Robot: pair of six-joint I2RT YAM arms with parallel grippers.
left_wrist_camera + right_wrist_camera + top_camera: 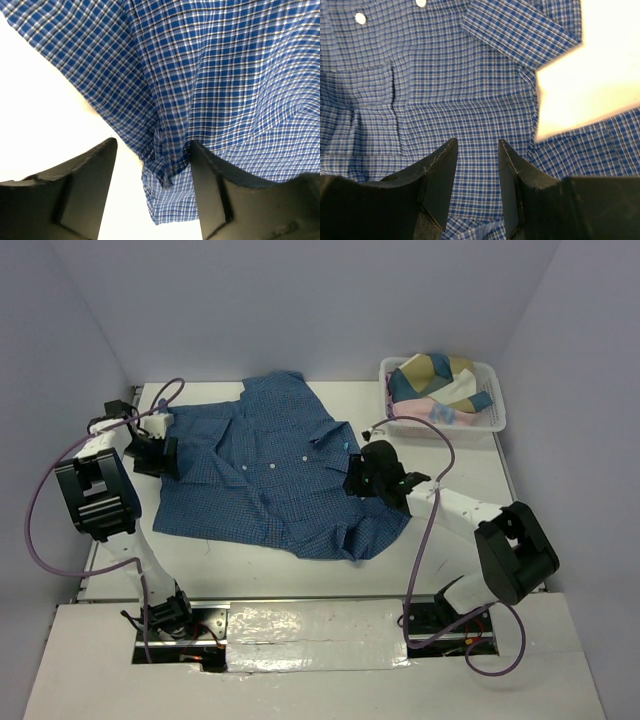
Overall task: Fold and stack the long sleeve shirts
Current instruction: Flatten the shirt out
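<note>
One of the long sleeve shirts (pixel 265 475), blue fine-checked with white buttons (pixel 360 18), lies spread and rumpled across the table's middle. My left gripper (pixel 160 455) sits at the shirt's left edge. In the left wrist view this gripper (pixel 152 141) is open, and a hanging fold of the shirt (pixel 225 75) lies between the fingers, against the right one. My right gripper (pixel 358 475) is over the shirt's right side, near the collar. In the right wrist view it (pixel 477 140) is open just above flat cloth (pixel 445 75) beside the chest pocket (pixel 370 85).
A white basket (pixel 490 420) at the back right holds several bunched garments (pixel 435 380) in tan, blue and pink. Bare white table (pixel 250 565) runs along the front of the shirt. Purple walls close in the back and sides. Arm cables loop beside both bases.
</note>
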